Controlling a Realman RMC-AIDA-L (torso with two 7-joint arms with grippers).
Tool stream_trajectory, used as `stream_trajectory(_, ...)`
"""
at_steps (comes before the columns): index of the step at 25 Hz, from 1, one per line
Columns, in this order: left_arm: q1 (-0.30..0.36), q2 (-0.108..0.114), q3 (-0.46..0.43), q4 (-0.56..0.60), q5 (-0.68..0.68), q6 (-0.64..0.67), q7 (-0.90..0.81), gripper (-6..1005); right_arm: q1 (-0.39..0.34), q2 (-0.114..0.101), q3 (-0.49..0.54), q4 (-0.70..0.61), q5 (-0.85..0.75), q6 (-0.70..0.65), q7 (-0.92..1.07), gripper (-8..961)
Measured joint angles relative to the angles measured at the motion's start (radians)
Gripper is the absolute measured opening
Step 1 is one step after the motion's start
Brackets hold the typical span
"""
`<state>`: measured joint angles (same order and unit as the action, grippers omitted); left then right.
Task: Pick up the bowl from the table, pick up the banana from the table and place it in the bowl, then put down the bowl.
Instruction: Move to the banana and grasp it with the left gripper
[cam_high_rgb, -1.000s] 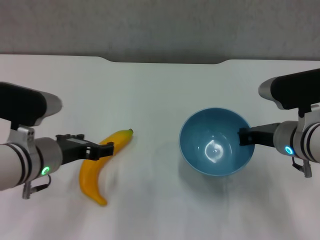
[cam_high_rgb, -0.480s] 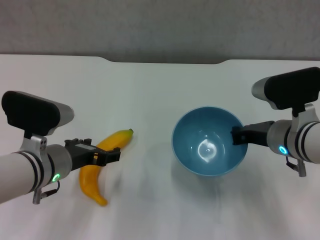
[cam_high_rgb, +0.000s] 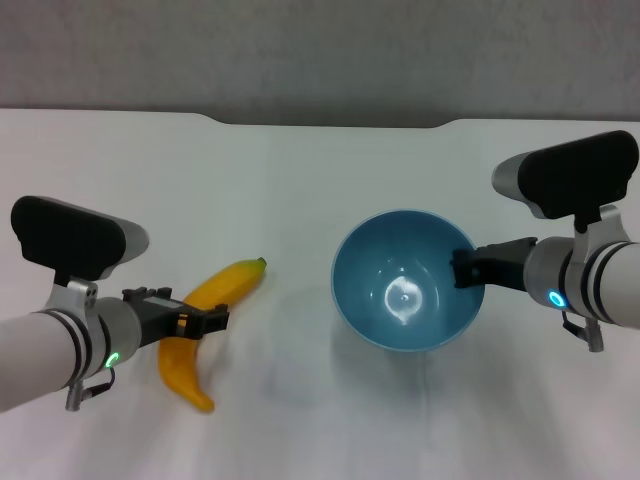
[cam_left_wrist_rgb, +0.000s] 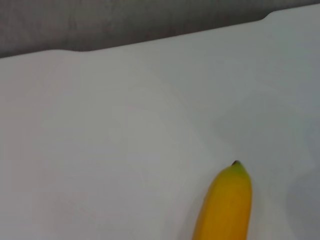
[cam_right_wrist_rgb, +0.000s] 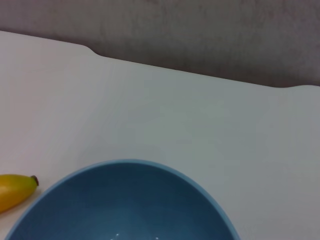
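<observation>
Clamped on its rim by the right pincer (cam_high_rgb: 462, 270), the round glossy light-blue bowl (cam_high_rgb: 405, 295) has drifted toward the curved yellow-orange banana (cam_high_rgb: 203, 328), which the left pincer (cam_high_rgb: 213, 322) now hovers over on the white counter (cam_high_rgb: 300, 180), so transfer looks near.

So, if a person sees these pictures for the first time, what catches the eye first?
Probably the light-blue bowl, right of centre, gripped at its rim by the right pincer; it seems raised above the white table. Next is the yellow banana on the left, with the left pincer at its middle.

1 bowl (cam_high_rgb: 405, 296), 1 banana (cam_high_rgb: 205, 330)
</observation>
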<state>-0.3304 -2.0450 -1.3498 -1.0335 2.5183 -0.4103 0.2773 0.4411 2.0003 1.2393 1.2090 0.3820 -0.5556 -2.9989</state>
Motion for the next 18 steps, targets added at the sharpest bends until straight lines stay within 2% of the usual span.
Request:
stream_trajectory(10, -0.059, -0.003, 0.000, 0.112, -0.012, 0.010, -0.016, 782, -0.002, 0.000, -0.006, 0.003, 0.000, 0.000, 0.000, 35)
stream_trajectory(18, -0.073, -0.002, -0.013, 0.149, -0.011, 0.011, -0.031, 778, -0.016, -0.001, -0.007, 0.020, -0.001, 0.002, 0.000, 35)
